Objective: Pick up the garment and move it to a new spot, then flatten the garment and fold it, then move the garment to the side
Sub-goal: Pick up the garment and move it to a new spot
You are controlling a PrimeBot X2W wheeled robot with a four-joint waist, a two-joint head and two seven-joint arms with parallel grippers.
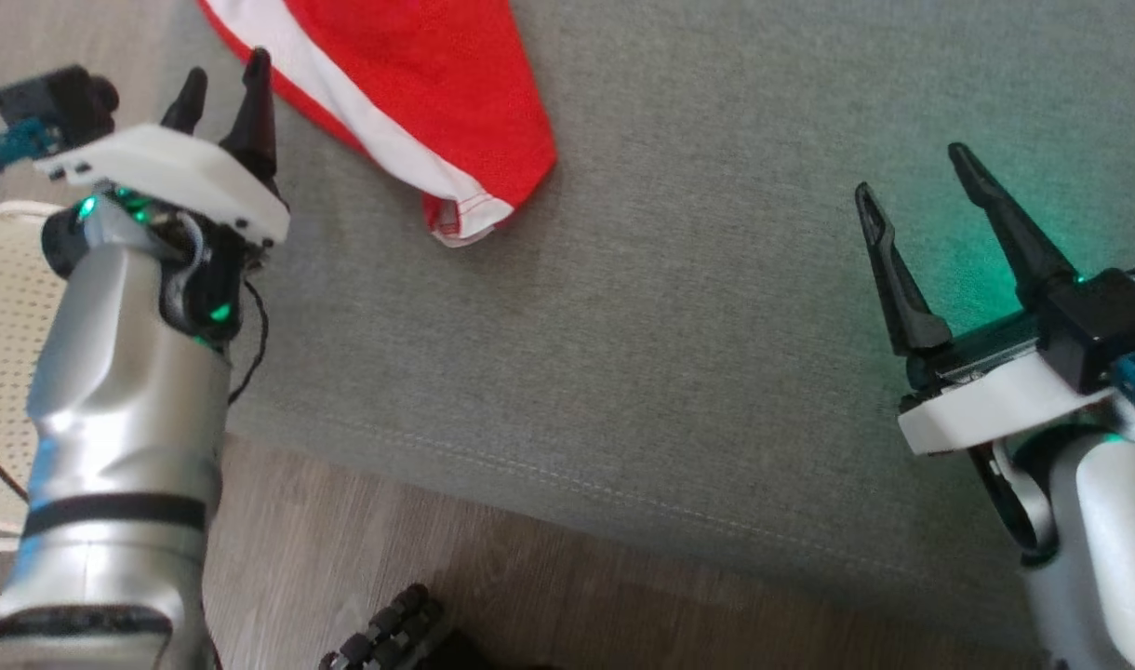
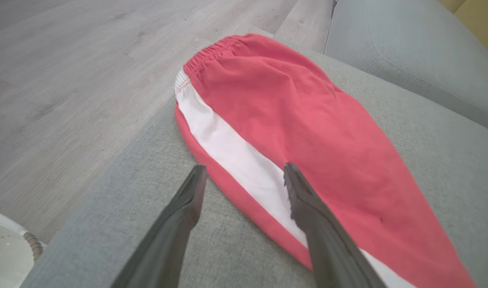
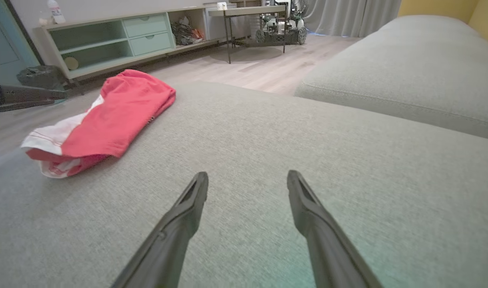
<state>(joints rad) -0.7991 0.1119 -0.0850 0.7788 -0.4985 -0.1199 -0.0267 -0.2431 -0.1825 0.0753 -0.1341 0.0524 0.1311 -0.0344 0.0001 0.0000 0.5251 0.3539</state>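
Far left in the head view, a white perforated basket (image 1: 0, 326) sits on the wood floor (image 1: 344, 549), behind the left fingers and to their left.

Left gripper (image 1: 225, 67): fingers apart, nothing between them, pointing up the view over the near-left edge of the grey cushion (image 1: 670, 372).

Garment (image 1: 419, 84): red with a white side stripe, lying on the cushion just right of the left fingers and ahead of them. Its hemmed end points toward the middle of the cushion.

In the left wrist view, the gripper (image 2: 244, 168) is spread over the garment's (image 2: 308, 120) near edge.
- The white stripe runs between the tips.
- The elastic waistband lies far ahead of the tips.
- The finger (image 2: 180, 216) on that view's left is over bare cushion (image 2: 108, 208).
- The other finger is over red cloth; I cannot tell whether it touches.
- Floor (image 2: 68, 80) lies left of the fingers.
- The basket rim (image 2: 0, 252) is at the lower left corner.

Right gripper (image 1: 912, 170): fingers wide apart and empty, over bare cushion, well apart from the garment. A green glow falls on the fabric beside them.

In the right wrist view, the gripper (image 3: 247, 175) points across open cushion (image 3: 308, 160).
- The garment (image 3: 120, 112) lies ahead and well to the left of the tips, with its white-hemmed end nearest.
- A second cushion (image 3: 408, 72) rises ahead on the right.
- A shelf (image 3: 108, 40) stands far ahead on the left.
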